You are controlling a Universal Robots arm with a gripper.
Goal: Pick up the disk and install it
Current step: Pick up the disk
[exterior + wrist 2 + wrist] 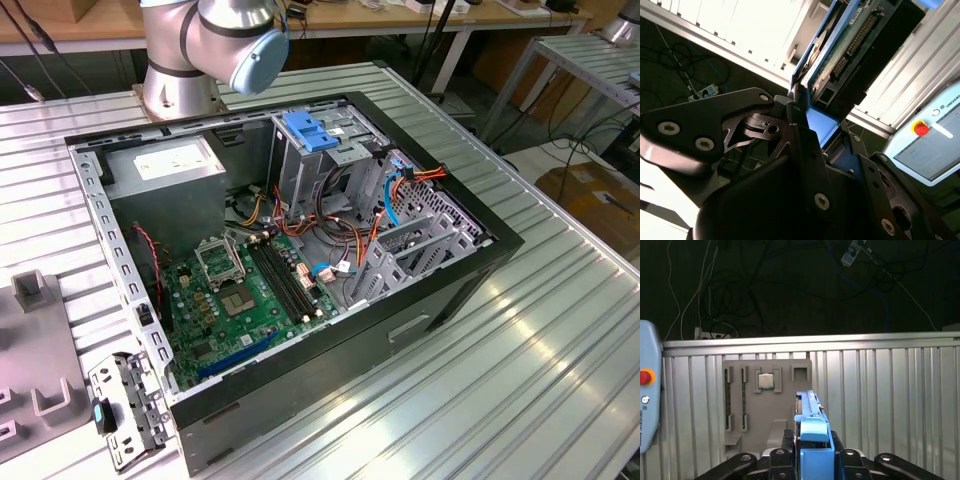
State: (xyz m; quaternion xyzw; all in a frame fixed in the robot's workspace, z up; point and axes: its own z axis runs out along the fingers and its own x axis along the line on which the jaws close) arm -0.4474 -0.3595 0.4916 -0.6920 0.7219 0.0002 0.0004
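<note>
The gripper (pixel 812 454) is pinching the disk (pixel 814 427) by its blue-framed edges, carrying something stiff, likely dense and shock-sensitive.

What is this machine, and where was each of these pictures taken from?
It is a robot arm standing on a ribbed metal table. The exterior view comes from a camera set apart from the arm. It shows the arm's base and an open computer case lying on the table. The two wrist views come from cameras riding on the arm, so they look along its gripper, a black claw. The gripper is shut on the disk, a hard drive in a bright blue carrier, seen edge-on in the first wrist view. Beyond it in that view, a grey tray on the table holds a small square chip.
</note>
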